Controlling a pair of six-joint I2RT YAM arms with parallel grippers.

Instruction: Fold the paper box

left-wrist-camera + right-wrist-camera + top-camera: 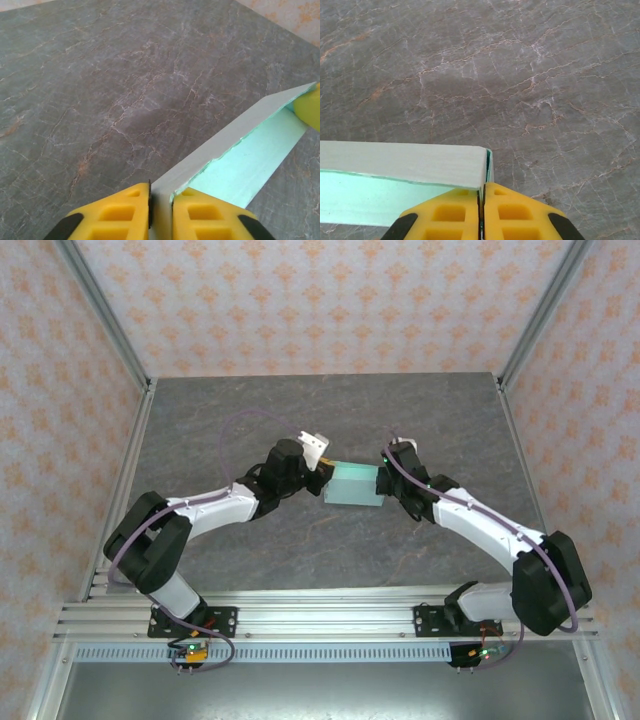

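Observation:
The paper box is pale mint-blue card, half folded, and sits at the middle of the grey table between both arms. My left gripper is at its left end. In the left wrist view this gripper is shut on an upright card wall of the paper box, whose mint inner face runs away to the right. My right gripper is at the box's right end. In the right wrist view it is shut on a thin card edge at the corner of the paper box.
The grey marble-patterned table stretches bare around the box. Aluminium posts and patterned walls close in the left, right and back sides. A metal rail carrying both arm bases runs along the near edge.

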